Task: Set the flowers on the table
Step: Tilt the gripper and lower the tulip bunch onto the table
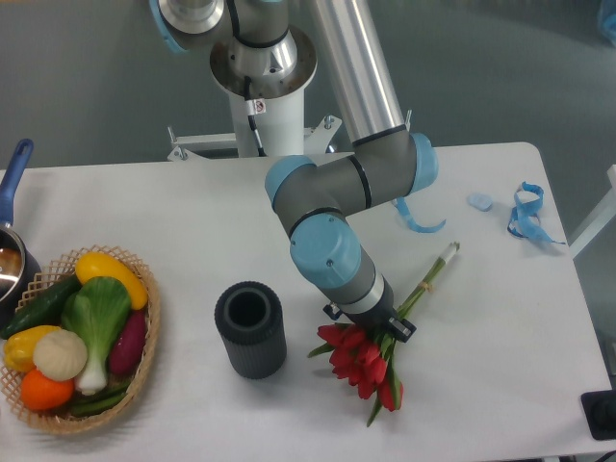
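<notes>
The gripper (371, 325) is low over the white worktop (500, 318), bent down from the arm's blue-capped wrist, and its jaws are pinching the bunch of red tulips (366, 361) just where the blooms meet the stems — the fingers themselves are mostly hidden under the wrist and the flowers. The tulips lie at a slant: red heads and green leaves toward the near edge of the worktop, bound green stems running up and to the right, ending in a pale tip. The heads look to be down on or just above the surface; I cannot tell whether they touch it.

Just to the left of the blooms stands a dark grey ribbed vase (250, 329), upright, open mouth facing up, apart from the flowers. Farther left, at the worktop's edge, sits a wicker basket (141, 361) of toy vegetables — yellow pepper, green leafy piece, purple aubergine, orange and white items. A pot with a blue handle (13, 178) pokes in at the far left. A light blue ribbon (417, 219) lies beside the arm, and another blue ribbon (527, 212) lies near the right edge, with a small pale blue scrap (479, 201) next to it.
</notes>
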Controlling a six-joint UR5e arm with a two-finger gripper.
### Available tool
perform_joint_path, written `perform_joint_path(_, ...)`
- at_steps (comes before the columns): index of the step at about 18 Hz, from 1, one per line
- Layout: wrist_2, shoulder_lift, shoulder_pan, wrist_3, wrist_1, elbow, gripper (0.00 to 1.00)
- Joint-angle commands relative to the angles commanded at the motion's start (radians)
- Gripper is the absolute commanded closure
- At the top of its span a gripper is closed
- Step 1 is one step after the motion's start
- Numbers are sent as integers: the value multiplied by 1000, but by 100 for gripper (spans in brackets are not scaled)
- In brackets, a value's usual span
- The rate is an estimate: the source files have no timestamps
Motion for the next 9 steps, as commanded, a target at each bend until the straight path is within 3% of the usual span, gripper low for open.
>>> perform_joint_path(6,-60,67,32,15,-2,51,0)
perform_joint_path(8,-139,107,58,-20,-43,89,0)
perform_joint_path(9,-203,129,84,-28,-96,104,0)
